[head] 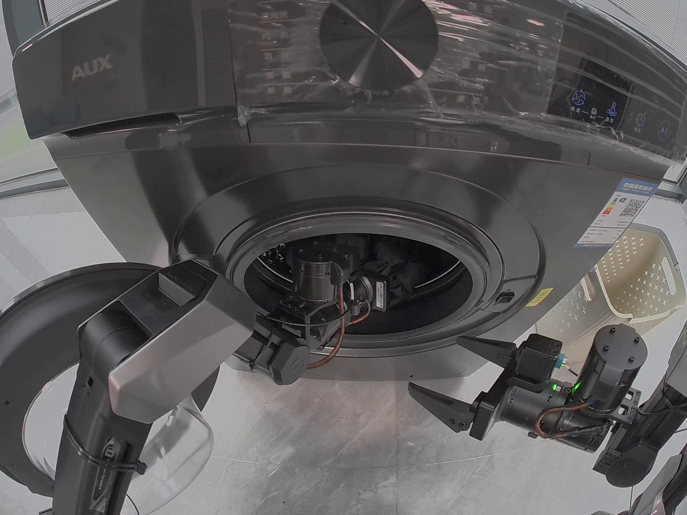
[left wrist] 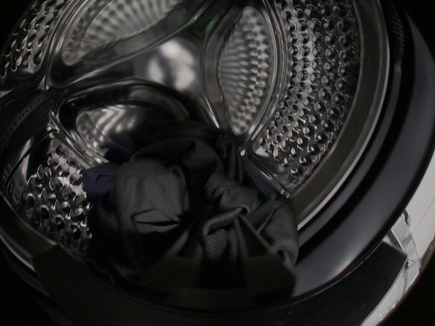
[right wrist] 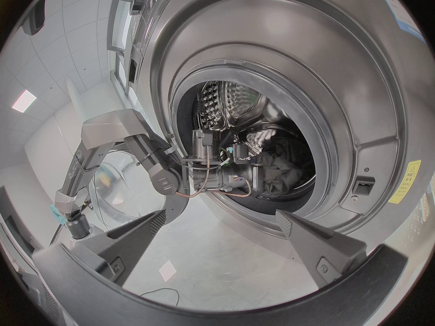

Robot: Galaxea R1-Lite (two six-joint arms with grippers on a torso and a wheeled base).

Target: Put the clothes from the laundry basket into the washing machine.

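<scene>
Right gripper (right wrist: 219, 217) gapes wide, empty; left gripper (right wrist: 260, 177), state untellable, inside perforated drum (left wrist: 317, 69) beside crumpled clothes (left wrist: 190, 204).

Bright, pale tiled room.
Pale grey marbled glossy floor tiles (head: 336, 459) meet at thin seams; a white panelled ceiling (right wrist: 84, 32) carries a glowing rectangular light panel (right wrist: 23, 100).

Prob. a test/demo room w/ laundry setup, not a home: front-load washing machine (head: 143, 173) w/ protective film (head: 486, 59) on its ctrl panel, glossy grey tile floor (head: 343, 452), white panel ceiling (right wrist: 86, 5).
</scene>
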